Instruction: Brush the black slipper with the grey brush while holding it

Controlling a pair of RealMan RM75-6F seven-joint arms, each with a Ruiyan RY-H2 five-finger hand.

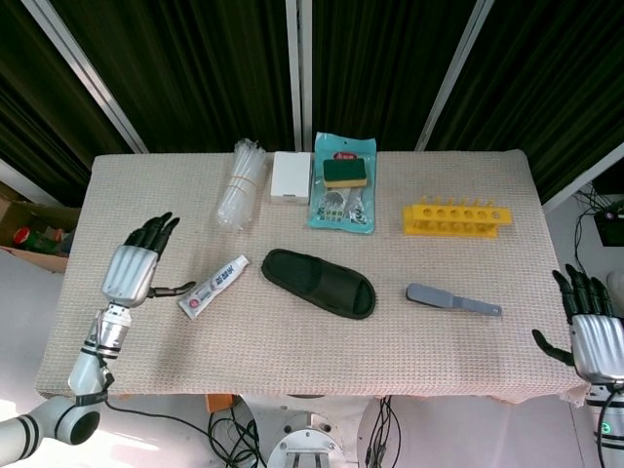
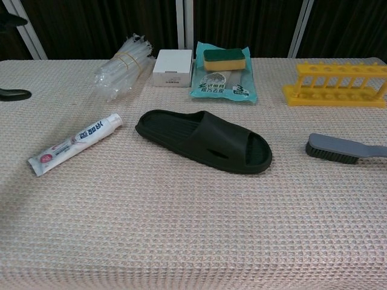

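The black slipper lies flat at the middle of the table, toe to the right. The grey brush lies bristles down to the slipper's right, with nothing touching it. My left hand hovers open over the table's left edge, fingers spread, far from the slipper. My right hand is open at the table's right front corner, well clear of the brush. In the chest view only a dark fingertip and the thumb of the left hand show at the left border.
A toothpaste tube lies left of the slipper. At the back stand a bundle of clear tubes, a white box, a sponge on a teal packet and a yellow rack.
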